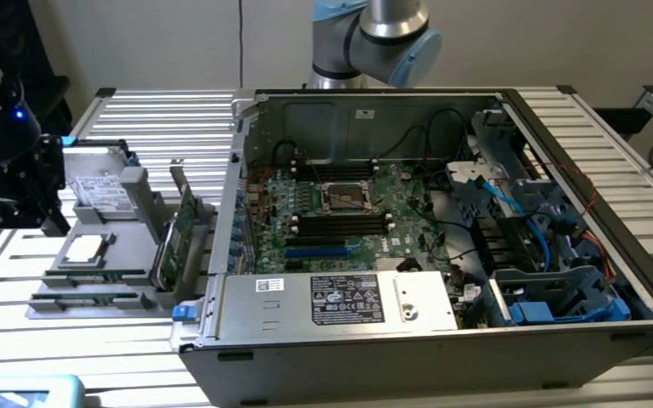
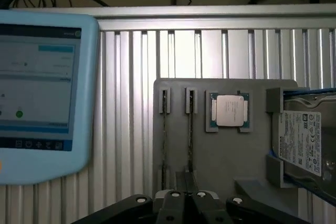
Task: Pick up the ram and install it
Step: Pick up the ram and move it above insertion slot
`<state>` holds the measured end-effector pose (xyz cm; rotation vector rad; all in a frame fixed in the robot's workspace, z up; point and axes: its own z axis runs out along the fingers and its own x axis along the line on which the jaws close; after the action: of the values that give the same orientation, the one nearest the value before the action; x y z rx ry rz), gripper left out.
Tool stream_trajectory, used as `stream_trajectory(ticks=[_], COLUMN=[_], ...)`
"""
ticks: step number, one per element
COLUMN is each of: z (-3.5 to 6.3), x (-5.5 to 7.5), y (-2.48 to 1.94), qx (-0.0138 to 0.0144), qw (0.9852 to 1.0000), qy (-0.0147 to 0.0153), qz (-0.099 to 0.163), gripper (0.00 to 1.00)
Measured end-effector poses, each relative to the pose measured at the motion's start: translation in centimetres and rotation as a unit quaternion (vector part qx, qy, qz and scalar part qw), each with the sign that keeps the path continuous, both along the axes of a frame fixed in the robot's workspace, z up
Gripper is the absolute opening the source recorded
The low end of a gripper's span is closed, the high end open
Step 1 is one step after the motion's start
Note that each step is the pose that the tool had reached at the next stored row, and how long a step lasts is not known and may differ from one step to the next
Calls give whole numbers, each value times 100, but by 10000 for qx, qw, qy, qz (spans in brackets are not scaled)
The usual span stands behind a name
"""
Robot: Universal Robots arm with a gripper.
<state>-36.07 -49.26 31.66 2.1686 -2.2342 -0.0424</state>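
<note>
The tray (image 2: 226, 156) is grey, the tablet (image 2: 47, 98) frame pale blue.

Robotics lab, slatted aluminium bench (image 1: 133, 110), opened computer (image 1: 417, 367)

Exterior view: open PC case (image 1: 599, 229) takes counter (image 1: 156, 110) centre; parts holder (image 1: 132, 204) tight at its 9 o'clock. Memory slots (image 1: 338, 223) open from above; power supply (image 1: 338, 302) at their 6 o'clock, drive cage (image 1: 559, 293) toward 4. On holder, ram sticks (image 2: 165, 129) on edge, narrow gap between; CPU (image 2: 229, 111) just beside; teach pendant (image 2: 42, 93) near.
</note>
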Motion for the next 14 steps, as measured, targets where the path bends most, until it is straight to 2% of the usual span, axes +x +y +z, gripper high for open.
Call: stream_trajectory(ticks=[8,9,10,12,14], z=[-7,-9,-12,-26,-59], x=[-2,-2,-3,-2,-2], y=[-1,-1,-2,-3,-7], qx=[15,16,17,19,18], qw=[10000,10000,10000,9999,9999], qy=[-1,-1,-1,-1,0], qz=[87,91,96,107,127], gripper=[11,17,17,30,30])
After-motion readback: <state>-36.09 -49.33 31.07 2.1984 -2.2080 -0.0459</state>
